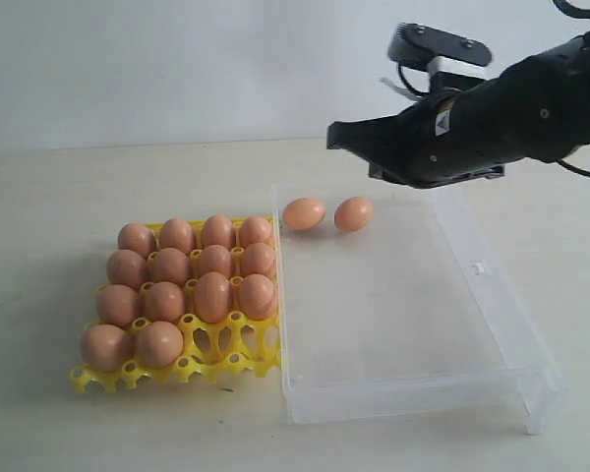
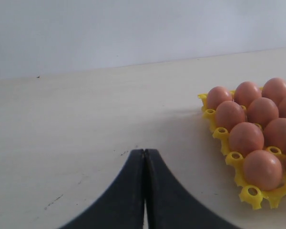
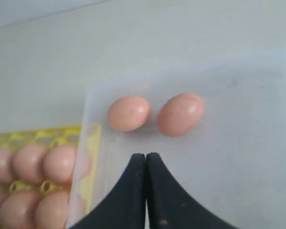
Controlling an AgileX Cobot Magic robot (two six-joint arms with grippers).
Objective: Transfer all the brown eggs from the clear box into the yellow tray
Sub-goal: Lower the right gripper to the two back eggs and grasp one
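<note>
Two brown eggs (image 1: 304,213) (image 1: 353,213) lie side by side in the far left corner of the clear box (image 1: 492,295); the right wrist view shows the same pair of eggs (image 3: 128,113) (image 3: 180,113). Left of the box stands the yellow tray (image 1: 221,362), with several brown eggs (image 1: 212,296) in its cups. My right gripper (image 1: 336,135) hovers above the box's far edge, shut and empty (image 3: 146,156). The left gripper (image 2: 145,151) is shut over bare table, with the tray (image 2: 250,193) off to one side.
The tray's front row has open cups (image 1: 238,339) at its right end. The box's near part (image 1: 403,334) holds nothing. A pale wall (image 1: 177,69) rises behind the light table (image 1: 49,216).
</note>
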